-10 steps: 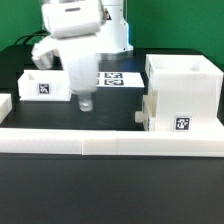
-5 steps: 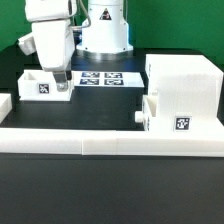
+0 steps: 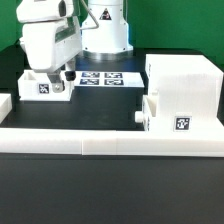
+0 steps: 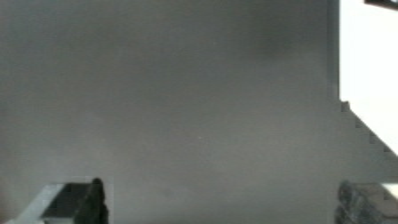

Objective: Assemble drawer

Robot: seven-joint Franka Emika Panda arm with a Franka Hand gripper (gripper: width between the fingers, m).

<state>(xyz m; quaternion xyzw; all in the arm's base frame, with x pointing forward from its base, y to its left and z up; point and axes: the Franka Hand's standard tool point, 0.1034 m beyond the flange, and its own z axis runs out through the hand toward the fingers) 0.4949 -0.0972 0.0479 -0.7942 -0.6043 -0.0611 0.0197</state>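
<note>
Fingers (image 4: 75, 205) are hanging spread wide, empty, by the small tray (image 3: 40, 86) nr the table's (image 3: 100, 112) far edge; we're risking clipping its wall & shoving it if misaligned.

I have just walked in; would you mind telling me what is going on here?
The robot arm is assembling a drawer. Its gripper hangs open and empty by the small tray at the exterior view's left. The housing stands at the right, with the second tray slotted into its left side. Nothing is being held at this moment.
</note>
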